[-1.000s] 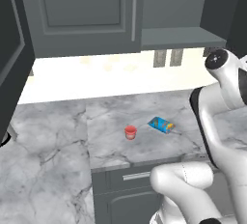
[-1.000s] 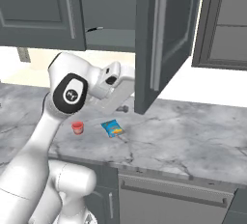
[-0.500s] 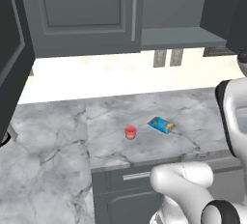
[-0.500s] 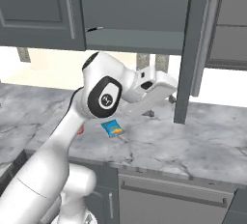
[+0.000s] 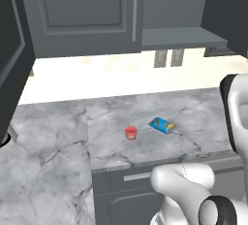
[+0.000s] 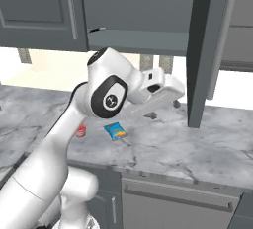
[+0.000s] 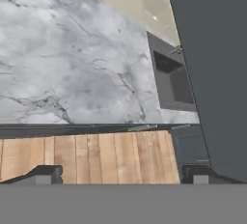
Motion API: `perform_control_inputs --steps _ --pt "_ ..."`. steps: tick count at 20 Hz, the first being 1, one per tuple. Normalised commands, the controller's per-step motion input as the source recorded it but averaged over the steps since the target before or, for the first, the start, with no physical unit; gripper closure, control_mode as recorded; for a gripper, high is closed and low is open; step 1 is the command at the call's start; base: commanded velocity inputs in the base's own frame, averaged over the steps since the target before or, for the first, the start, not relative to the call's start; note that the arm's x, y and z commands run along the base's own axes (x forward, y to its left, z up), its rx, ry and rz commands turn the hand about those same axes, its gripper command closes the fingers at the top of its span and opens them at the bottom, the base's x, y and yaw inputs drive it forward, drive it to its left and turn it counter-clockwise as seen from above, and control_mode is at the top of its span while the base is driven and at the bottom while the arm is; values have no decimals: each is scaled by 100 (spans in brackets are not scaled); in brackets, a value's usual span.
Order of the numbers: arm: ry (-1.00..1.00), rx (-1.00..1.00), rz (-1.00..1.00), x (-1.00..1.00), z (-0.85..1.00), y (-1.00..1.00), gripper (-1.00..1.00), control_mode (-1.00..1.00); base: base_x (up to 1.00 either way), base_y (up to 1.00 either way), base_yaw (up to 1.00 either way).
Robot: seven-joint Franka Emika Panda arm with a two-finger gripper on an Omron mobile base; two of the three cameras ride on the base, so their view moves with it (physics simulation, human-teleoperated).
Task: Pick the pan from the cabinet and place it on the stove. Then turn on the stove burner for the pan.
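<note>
1. You had the cabinet [image 6: 148,11] in dark grey, with recessed-panel doors and slim vertical silver bar handles, hung above the marble desk [image 5: 58,161]; one door [image 6: 205,50] stood swung out edge-on past the desk's back edge.
2. Your jaws [image 6: 177,91] were spread wide and held nothing, hanging above the desk just beside that open door; in the hand view the door [image 7: 212,73] was a dark slab along the right, with the fingertips [image 7: 46,175] wide apart at the bottom.
3. Compared with a second ago, your arm had swung rightward in the right base view and the door had opened further.
4. On the desk around the middle of its depth you had a small red cup [image 5: 131,132] and a blue packet [image 5: 162,125] close together, unmoved; any print on the packet was too small to read.
</note>
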Motion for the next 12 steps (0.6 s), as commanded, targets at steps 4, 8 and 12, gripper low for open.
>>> perform_control_inputs --steps 4,8,12 --pt "-12 3 0 -18 -5 82 -100 -100 0 0 0" --pt "-19 0 3 -20 0 85 -100 -100 0 0 0" --pt "-29 0 5 -46 9 73 -100 -100 0 0 0"
